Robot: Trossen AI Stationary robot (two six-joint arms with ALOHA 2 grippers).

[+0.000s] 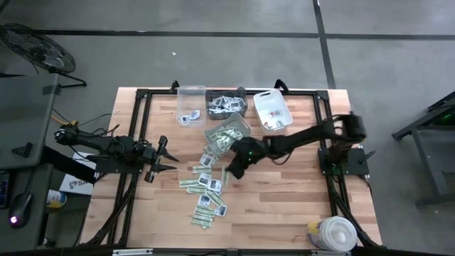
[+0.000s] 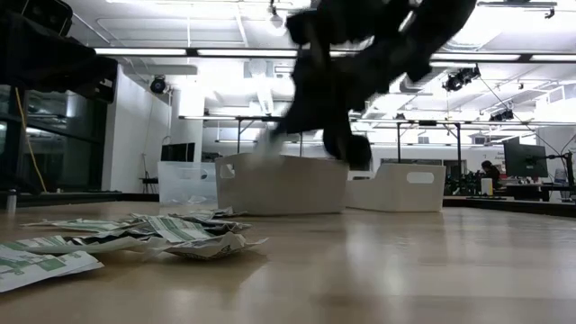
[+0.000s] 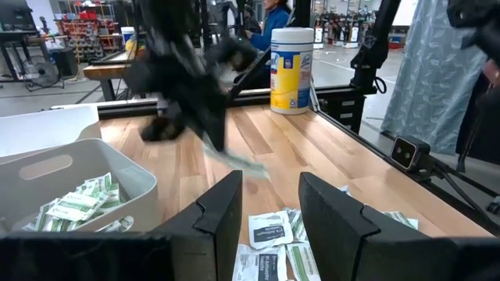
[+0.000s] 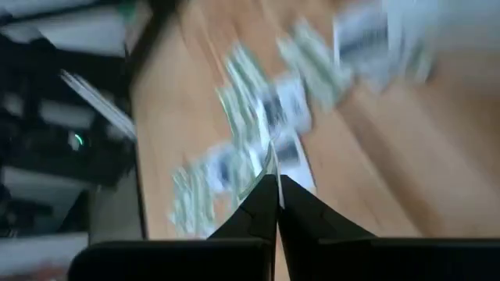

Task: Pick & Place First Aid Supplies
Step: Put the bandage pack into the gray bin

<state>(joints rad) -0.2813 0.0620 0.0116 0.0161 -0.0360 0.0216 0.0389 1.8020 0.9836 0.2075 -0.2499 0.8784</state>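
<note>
High view, right gripper [image 1: 229,171] over the table [image 1: 284,206] beside scattered first aid packets [image 1: 202,186], fingers pinched together on 1 thin packet [image 4: 269,160], left gripper [image 1: 165,158] parted, empty, waiting at left edge.

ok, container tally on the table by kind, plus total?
Clear bin: 1
Dark bin: 1
White bins, one at the back and one nearer the packets: 2
Round white tub: 1
Total: 5

Grey concrete floor [image 1: 213,57], ceiling lights [image 2: 243,52]
</note>
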